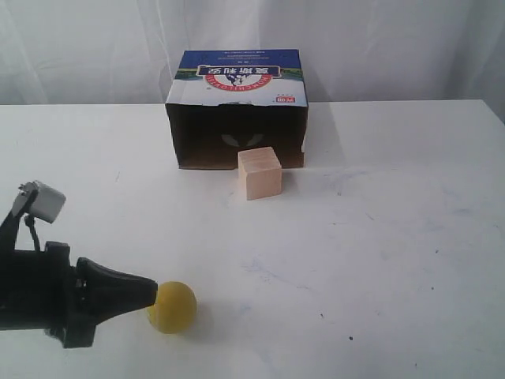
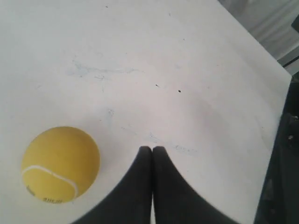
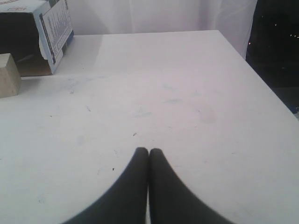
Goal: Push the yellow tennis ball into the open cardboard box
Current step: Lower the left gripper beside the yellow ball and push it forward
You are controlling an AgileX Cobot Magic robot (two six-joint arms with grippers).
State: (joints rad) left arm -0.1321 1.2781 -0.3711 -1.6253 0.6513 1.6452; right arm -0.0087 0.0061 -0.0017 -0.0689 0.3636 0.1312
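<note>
The yellow tennis ball (image 1: 173, 306) (image 2: 60, 164) rests on the white table near its front left. My left gripper (image 1: 148, 293) (image 2: 152, 149) is shut with nothing in it; its tips sit right at the ball's left side in the exterior view, and whether they touch it I cannot tell. The open cardboard box (image 1: 235, 109) (image 3: 35, 35) lies at the back centre, its dark mouth facing the front. My right gripper (image 3: 148, 151) is shut and empty over bare table, and is out of the exterior view.
A pale wooden cube (image 1: 259, 173) (image 3: 8, 75) stands just in front of the box mouth, right of its middle. The white table (image 1: 379, 237) ends at a right edge (image 3: 261, 79). White curtains hang behind.
</note>
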